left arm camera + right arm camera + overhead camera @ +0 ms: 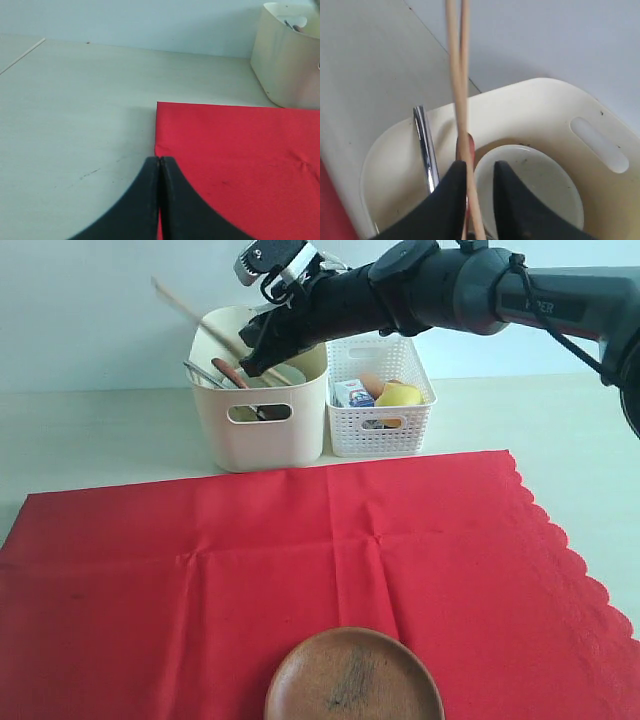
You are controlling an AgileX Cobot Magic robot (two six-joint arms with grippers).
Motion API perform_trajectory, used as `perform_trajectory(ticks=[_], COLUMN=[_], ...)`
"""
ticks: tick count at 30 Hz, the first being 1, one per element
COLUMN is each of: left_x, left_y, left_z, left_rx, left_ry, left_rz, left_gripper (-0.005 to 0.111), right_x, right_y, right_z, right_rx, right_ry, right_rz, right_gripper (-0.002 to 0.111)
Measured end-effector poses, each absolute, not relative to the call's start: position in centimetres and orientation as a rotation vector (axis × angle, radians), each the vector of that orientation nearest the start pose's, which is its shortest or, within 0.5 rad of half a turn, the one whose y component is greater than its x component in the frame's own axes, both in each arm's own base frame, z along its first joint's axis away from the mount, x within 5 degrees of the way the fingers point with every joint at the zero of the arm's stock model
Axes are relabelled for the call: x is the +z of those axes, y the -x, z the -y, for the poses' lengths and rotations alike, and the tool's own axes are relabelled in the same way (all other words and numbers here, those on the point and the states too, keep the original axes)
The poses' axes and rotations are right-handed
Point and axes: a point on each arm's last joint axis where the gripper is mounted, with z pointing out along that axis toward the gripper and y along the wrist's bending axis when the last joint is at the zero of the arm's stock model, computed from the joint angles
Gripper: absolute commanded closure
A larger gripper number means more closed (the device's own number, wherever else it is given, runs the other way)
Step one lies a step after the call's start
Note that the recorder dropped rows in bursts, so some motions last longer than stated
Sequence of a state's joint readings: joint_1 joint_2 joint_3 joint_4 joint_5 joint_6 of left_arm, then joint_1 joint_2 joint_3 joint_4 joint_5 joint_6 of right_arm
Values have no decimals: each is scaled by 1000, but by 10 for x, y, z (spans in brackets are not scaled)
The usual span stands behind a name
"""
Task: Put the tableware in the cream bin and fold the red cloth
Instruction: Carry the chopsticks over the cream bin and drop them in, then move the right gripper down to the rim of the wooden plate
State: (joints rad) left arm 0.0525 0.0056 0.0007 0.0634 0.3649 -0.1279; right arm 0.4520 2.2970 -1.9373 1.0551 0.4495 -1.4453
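The cream bin (260, 435) stands behind the red cloth (300, 550), which lies spread flat. My right gripper (250, 360) hangs inside the bin's mouth, open; the two chopsticks (457, 75) lean against one finger, and a gap shows to the other. Inside the bin (545, 95) I see the white bowl (540, 185), the metal knife (425, 145) and the spoon's reddish handle (470, 145). The round brown plate (355, 675) sits on the cloth's near edge. My left gripper (159, 160) is shut, held well above the table, pointing toward the cloth's (240, 150) far left corner.
A white lattice basket (380, 430) stands right of the bin, holding a milk carton (352, 392) and a lemon (400, 395). Bare pale table (75, 125) runs left of the cloth. The cloth's scalloped edge (575, 560) lies to the right.
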Motion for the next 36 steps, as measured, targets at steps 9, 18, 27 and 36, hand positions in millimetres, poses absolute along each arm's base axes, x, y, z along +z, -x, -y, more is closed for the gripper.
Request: perform_trajectory(ticks=[9,18,27,36], left_x=[180,180,180,180], left_y=[-53,-53,-53,-53], left_z=[-5,-5,-5,-5], left_rx=[10,10,10,10], left_ry=[128,128,128,128], left_rz=[-1850,-1850,-1850,-1850], left_gripper=[106,106,106,106], right_x=[229,288,310,286], right_y=[-463,-435,-410,-378], right_z=[-265,-255,-232,-204], right_rx=[447,546,464,350], right_ry=[1101,1069,1046,938], right_rz=[-1795,-1874,-2173,-2417], right_gripper=[70,73,86,108])
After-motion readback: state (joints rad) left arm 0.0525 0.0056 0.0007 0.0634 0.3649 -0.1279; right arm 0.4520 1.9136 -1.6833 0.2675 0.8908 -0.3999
